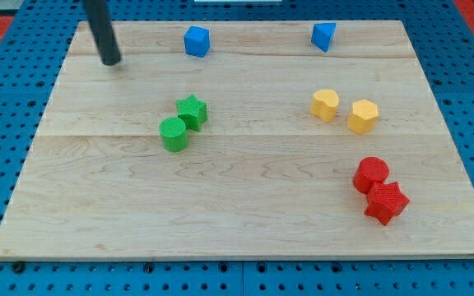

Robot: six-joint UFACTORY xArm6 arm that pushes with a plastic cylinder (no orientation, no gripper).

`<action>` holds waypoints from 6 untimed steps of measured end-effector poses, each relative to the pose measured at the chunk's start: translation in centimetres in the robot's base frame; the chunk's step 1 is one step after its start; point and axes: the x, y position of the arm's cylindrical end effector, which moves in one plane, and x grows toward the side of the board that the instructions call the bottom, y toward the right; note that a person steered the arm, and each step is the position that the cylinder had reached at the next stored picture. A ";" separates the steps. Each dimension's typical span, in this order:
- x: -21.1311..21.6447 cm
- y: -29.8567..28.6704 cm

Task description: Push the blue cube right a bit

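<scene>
The blue cube [197, 41] sits near the view's top, left of centre, on the wooden board [245, 222]. A second blue block [323, 35], wedge-like, lies further to the view's right along the top edge. My tip [111, 61] rests on the board at the view's top left, well to the left of the blue cube and slightly lower, not touching any block.
A green star [192, 111] touches a green cylinder [173, 134] left of centre. A yellow heart-like block [325, 104] and a yellow hexagonal block [363, 116] sit at right. A red cylinder [372, 174] touches a red star [386, 202] at lower right.
</scene>
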 end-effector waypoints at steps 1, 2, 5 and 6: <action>-0.3 0.7; -1.3 5.0; -3.6 23.1; -3.6 24.5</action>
